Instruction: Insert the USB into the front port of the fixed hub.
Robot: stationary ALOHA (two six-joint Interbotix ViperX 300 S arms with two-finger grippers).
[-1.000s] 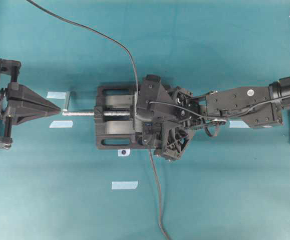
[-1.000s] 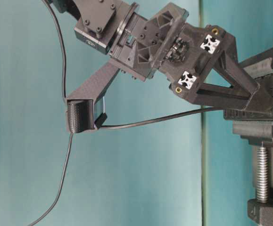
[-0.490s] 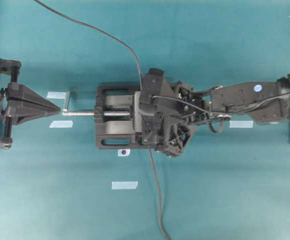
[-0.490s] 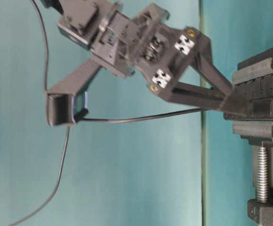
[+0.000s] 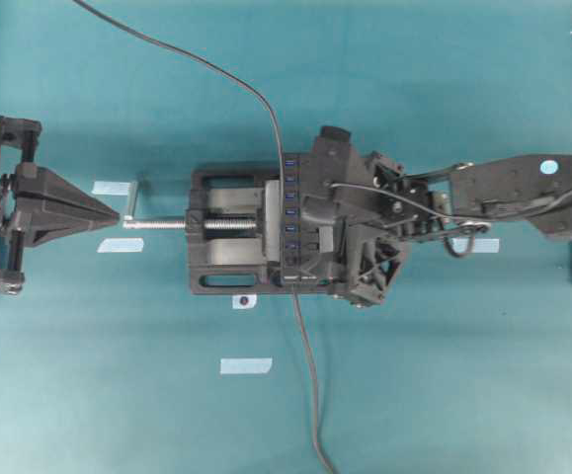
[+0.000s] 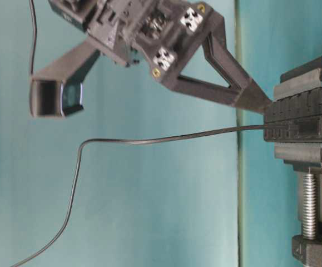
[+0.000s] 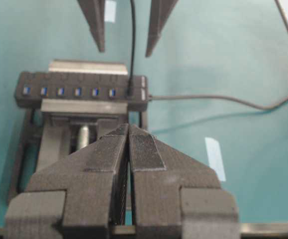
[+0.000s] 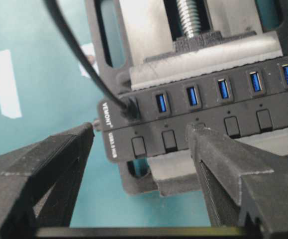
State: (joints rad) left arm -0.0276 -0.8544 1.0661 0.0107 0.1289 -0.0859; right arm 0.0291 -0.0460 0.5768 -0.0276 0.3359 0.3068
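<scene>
USB plug (image 8: 130, 107) appears seated in the end slot of the fixed hub (image 8: 223, 117) beside the white lettering, hub clamped in the vise (image 5: 221, 259); right gripper (image 8: 139, 164) spread wide, holding nothing; left gripper (image 7: 129, 149) closed, empty; task looks essentially done.

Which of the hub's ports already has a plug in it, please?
The end port beside the white lettering on the hub: a black plug with its cable fills it, while the others show blue.
</scene>
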